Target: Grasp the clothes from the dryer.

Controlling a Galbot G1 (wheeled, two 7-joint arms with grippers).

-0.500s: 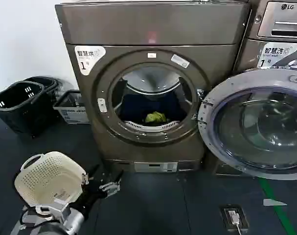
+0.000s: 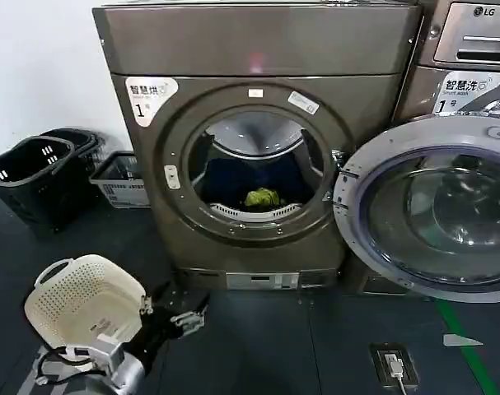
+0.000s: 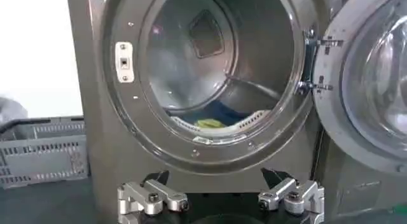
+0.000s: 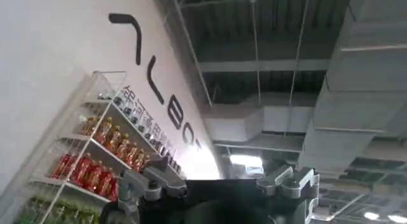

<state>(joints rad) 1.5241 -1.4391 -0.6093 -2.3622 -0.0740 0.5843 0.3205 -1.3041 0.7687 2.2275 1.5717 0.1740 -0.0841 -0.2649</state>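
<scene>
At nine o'clock in the head view we saw black baskets (image 2: 35,177) on the floor against the wall, and a grey crate (image 2: 122,181) just beside the machine. At seven o'clock lay a cream perforated basket (image 2: 83,300), with the left gripper (image 2: 177,311) next to it, low over the dark floor (image 2: 266,346) and facing the dryer (image 2: 258,148); in the left wrist view its fingers (image 3: 149,196) stood well apart with nothing between them. At the centre the dryer stood with its round porthole uncovered, a white "1" sticker (image 2: 148,95) at ten o'clock of the opening. The clothes (image 2: 263,197), a dark blue heap with a small yellow-green piece, rested on the drum floor at six o'clock of the opening, just behind the lip, well apart from the gripper. At three o'clock the glass door (image 2: 435,218) hung swung out on its hinge. The right gripper (image 4: 219,184) pointed up toward a ceiling and a shelf of bottles (image 4: 95,161), its fingers spread with nothing held
</scene>
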